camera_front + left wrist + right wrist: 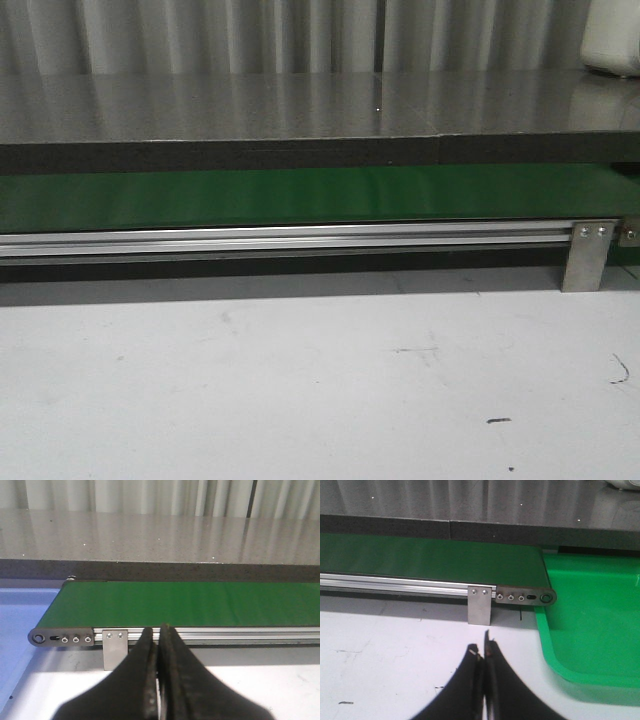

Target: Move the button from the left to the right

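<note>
The button is not in any view. The green conveyor belt (pixel 300 198) runs across the front view, bare, and neither gripper shows there. In the left wrist view my left gripper (pixel 158 632) is shut and empty, over the white table in front of the belt's (pixel 200 604) left end. In the right wrist view my right gripper (pixel 483 647) is shut and empty, over the white table just in front of the belt's (pixel 430 557) right end.
An aluminium rail (pixel 280 238) with a metal bracket (pixel 588 256) fronts the belt. A green bin (pixel 595 625) sits past the belt's right end. A blue tray (pixel 20 615) lies past its left end. A dark grey counter (pixel 300 105) runs behind the belt.
</note>
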`<state>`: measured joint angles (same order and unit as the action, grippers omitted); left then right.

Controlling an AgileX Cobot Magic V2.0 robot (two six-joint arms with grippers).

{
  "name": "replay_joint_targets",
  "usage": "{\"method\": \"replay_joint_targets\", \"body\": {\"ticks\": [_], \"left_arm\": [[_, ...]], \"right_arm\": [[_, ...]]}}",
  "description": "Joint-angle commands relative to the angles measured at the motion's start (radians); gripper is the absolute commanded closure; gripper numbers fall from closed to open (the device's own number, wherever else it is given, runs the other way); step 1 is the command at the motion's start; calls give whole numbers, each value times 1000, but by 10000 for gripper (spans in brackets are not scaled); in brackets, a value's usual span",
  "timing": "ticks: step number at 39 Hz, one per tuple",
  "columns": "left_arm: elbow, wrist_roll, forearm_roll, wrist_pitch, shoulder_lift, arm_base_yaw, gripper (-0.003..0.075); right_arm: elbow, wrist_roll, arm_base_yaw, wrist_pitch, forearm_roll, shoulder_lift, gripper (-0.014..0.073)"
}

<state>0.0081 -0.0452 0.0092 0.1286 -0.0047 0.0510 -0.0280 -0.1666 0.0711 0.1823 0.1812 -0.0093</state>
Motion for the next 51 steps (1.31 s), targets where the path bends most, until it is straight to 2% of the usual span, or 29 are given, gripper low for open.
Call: {"method": "replay_joint_targets", "body": {"ticks": [1,30,33,37,41,45,47,51], "left_arm": [[29,2,-9,-84,-18,-4,741],[29,2,-4,-88,-18,-4,741],[29,2,-4,-142,-18,-4,741],[6,2,-4,-323,-18,-4,741],[-75,2,-4,-369,-18,-4,741],[-177,2,-4,-311,-3,-4,741],[-234,4,0,-237,17,-4,741],[-360,7,3,-24,128,-4,741]], "right_arm": [[9,-8,-7,-74,-8,-18,662],[9,-1,-7,-102,5,-18,662],[10,0,-7,-132,18,-18,662],[32,1,-7,-209,47,-18,662],[106,1,-7,-232,47,-18,662],[206,1,-7,-201,47,-10,662],[266,1,-7,-167,47,9,661],[408,1,-7,-9,47,111,661]]}}
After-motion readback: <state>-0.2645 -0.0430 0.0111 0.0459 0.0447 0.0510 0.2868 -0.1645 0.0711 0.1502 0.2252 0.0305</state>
